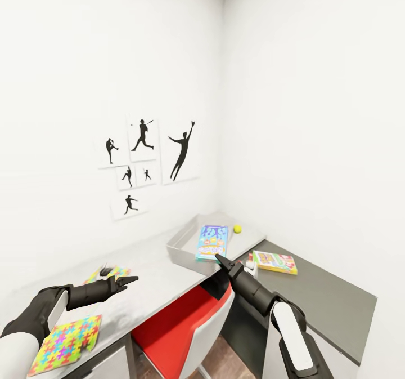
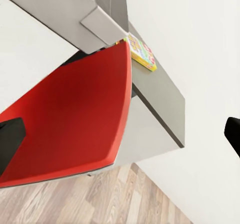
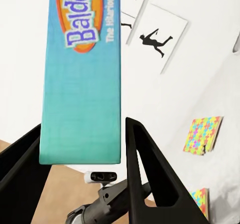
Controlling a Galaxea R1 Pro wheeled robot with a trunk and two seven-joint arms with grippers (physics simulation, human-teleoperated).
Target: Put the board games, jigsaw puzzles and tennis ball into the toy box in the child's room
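My right gripper (image 1: 218, 258) is shut on the lower end of a blue-purple board game (image 1: 212, 242), which is held tilted over the near right corner of the light-grey toy box (image 1: 183, 241). Between the fingers (image 3: 145, 169), the game's teal face (image 3: 82, 94) shows. The tennis ball (image 1: 237, 228) lies on the white table (image 1: 152, 277) beyond the box. A yellow-red board game (image 1: 274, 262) (image 2: 141, 51) rests on the dark-topped cabinet. One jigsaw puzzle (image 1: 66, 342) (image 3: 202, 134) lies at the table's near left; another (image 1: 109, 272) is half hidden behind my open, empty left gripper (image 1: 126, 281).
A red chair (image 1: 185, 322) (image 2: 75, 114) is tucked under the table between my arms. The dark-topped cabinet (image 1: 332, 303) runs along the right wall. Black silhouette posters (image 1: 149, 162) hang on the wall above the table. Wood floor (image 2: 110, 199) shows below the chair.
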